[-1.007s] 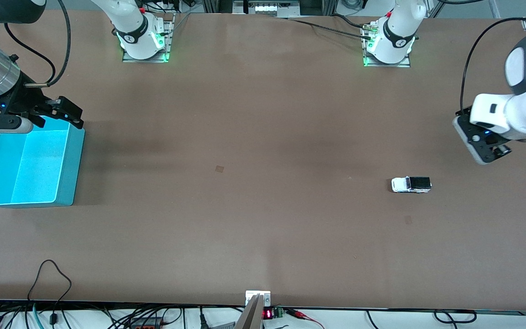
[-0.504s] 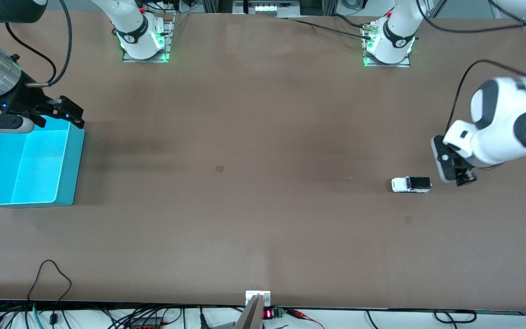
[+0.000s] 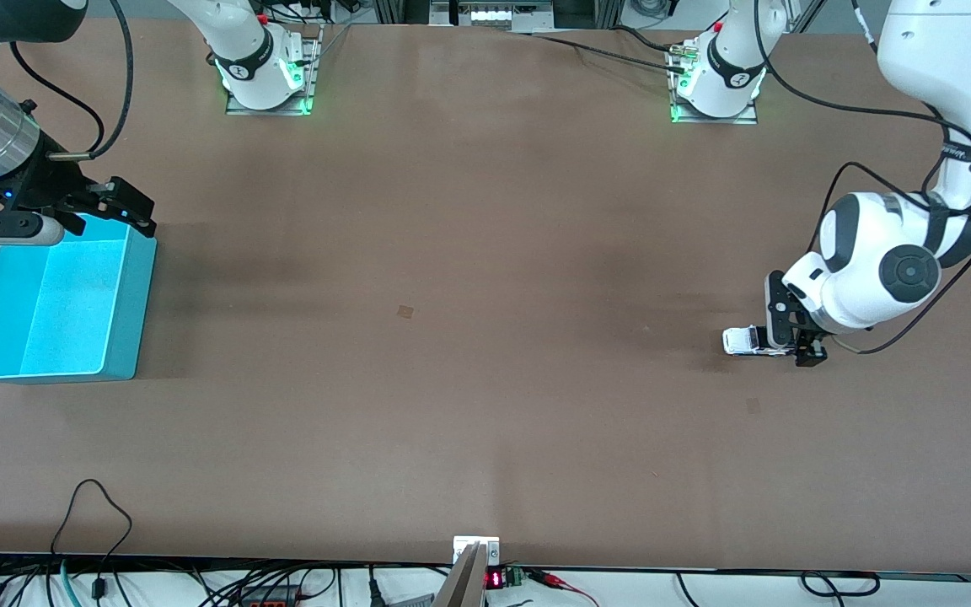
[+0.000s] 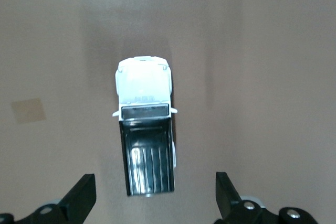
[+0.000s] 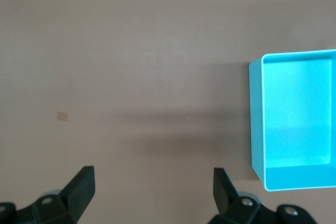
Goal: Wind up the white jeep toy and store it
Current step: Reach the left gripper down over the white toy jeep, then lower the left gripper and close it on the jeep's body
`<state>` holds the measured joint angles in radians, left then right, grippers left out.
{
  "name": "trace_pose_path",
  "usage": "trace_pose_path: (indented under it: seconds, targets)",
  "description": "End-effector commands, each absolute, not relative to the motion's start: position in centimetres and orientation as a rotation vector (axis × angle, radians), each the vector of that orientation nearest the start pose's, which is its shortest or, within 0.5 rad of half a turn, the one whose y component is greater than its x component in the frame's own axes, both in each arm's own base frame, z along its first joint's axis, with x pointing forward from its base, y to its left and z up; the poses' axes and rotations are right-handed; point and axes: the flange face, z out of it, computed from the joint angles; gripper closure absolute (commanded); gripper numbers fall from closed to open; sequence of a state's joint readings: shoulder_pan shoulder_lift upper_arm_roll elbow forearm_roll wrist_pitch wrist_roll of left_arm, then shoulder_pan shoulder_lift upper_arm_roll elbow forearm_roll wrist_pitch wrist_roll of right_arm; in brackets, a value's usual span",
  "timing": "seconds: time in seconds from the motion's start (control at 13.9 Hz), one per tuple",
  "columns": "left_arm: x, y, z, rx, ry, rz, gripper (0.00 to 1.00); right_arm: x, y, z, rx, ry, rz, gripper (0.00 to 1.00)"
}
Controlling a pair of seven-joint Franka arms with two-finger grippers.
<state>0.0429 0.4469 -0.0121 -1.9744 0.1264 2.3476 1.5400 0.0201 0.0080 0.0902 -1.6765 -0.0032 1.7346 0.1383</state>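
One white jeep toy (image 3: 743, 341), small, boxy, glossy plastic with a ribbed black cargo bed, sits on the matte brown table (image 3: 469, 253) toward the left arm's end. The left gripper (image 3: 797, 337) hovers over its rear, fingers (image 4: 79, 198) spread wide, grasping nothing. One smooth turquoise rectangular bin (image 3: 127, 312) lies toward the right arm's end; the right gripper (image 3: 98, 202) waits released over its 12 o'clock rim

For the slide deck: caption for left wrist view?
Open left gripper above the white jeep toy on the table.
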Motion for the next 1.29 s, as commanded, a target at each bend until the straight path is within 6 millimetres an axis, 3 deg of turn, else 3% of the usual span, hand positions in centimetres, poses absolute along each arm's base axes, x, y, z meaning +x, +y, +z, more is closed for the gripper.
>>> trace_pose_path:
  seconds: [0.0, 0.29, 0.36, 0.5, 0.65, 1.22]
  targets:
    - [60.2, 2.0, 22.3, -2.121, 2.272, 0.149, 0.00, 55.8, 6.5, 58.9, -3.124, 0.053, -0.079, 0.00]
    - [60.0, 1.8, 19.4, -2.117, 2.280, 0.131, 0.00, 55.8, 6.5, 58.9, -3.124, 0.053, -0.079, 0.00]
    - [60.0, 1.9, 18.9, -2.117, 2.278, 0.127, 0.04, 55.8, 6.5, 58.9, -3.124, 0.053, -0.079, 0.00]
    - [60.1, 1.8, 18.9, -2.115, 2.279, 0.124, 0.39, 55.8, 6.5, 58.9, -3.124, 0.053, -0.079, 0.00]
    - [60.2, 1.3, 18.9, -2.106, 2.287, 0.124, 0.64, 55.8, 6.5, 58.9, -3.124, 0.053, -0.079, 0.00]
    - [60.4, 1.2, 19.0, -2.086, 2.303, 0.119, 0.78, 55.8, 6.5, 58.9, -3.124, 0.053, -0.079, 0.00]
